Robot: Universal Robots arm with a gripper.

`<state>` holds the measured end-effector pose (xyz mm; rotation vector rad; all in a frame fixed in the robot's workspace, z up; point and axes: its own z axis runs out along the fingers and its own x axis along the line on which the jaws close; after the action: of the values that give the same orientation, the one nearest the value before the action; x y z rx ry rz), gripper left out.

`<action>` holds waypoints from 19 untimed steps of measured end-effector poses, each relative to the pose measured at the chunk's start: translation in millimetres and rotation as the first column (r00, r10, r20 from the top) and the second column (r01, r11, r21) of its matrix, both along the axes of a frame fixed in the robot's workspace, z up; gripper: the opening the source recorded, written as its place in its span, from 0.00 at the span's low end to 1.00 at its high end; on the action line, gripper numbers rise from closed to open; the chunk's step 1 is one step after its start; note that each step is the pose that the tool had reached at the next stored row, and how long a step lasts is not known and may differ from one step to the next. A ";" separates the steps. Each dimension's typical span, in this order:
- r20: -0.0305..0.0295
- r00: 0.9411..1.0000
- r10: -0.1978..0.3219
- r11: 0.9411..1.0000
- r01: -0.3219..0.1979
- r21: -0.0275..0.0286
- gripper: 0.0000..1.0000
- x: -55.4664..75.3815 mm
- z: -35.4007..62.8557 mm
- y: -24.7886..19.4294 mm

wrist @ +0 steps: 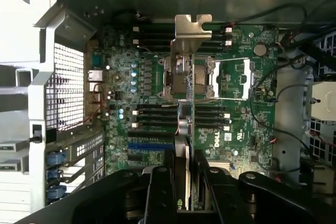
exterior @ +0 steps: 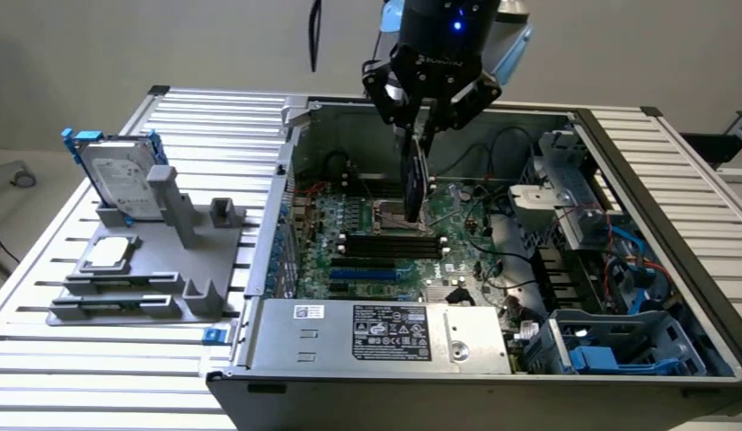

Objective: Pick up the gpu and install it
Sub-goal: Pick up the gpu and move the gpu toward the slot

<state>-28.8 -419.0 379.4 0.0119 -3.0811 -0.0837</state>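
gpu: The gpu (exterior: pixel 414 175) (wrist: pixel 182 153) is held upright and edge-on inside the open computer case (exterior: pixel 491 400), above the motherboard (exterior: pixel 467 242) (wrist: pixel 241 129). Whether its lower edge touches the board cannot be told.

gpu bracket: In the wrist view, the silver metal bracket (wrist: pixel 186 30) is seen at the card's far end, lined up over the CPU socket (wrist: pixel 231 77).

Gripper: The black gripper (exterior: pixel 419 126) (wrist: pixel 182 182) is clamped on the card's upper edge, with a finger (wrist: pixel 157 198) pressed to either face.

Memory slots: Long black memory slots (exterior: pixel 389 244) (wrist: pixel 152 114) are set in the board, just beside the card's lower end.

Power supply: A silver power supply (exterior: pixel 384 332) with a dark label is fixed at the case's near edge.

Hard drive: A silver hard drive (exterior: pixel 119 175) in a blue frame is propped on a grey stand (exterior: pixel 167 260), outside the case on the exterior view's left, well apart from the gripper.

Table: Everything is carried on a slatted metal table (exterior: pixel 203 117).
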 end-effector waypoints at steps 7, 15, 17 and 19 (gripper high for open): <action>0.000 1.000 0.000 1.000 0.000 0.000 0.27 11.2 -12.8 0.9; -0.001 1.000 0.000 1.000 0.000 0.000 0.27 20.3 -24.7 1.6; -0.002 1.000 0.000 1.000 0.000 0.000 0.27 20.2 -24.7 1.6; -0.002 1.000 0.000 1.000 0.000 0.000 0.27 20.3 -24.7 1.6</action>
<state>-8.5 -417.5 354.7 0.0118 -3.0795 -0.0829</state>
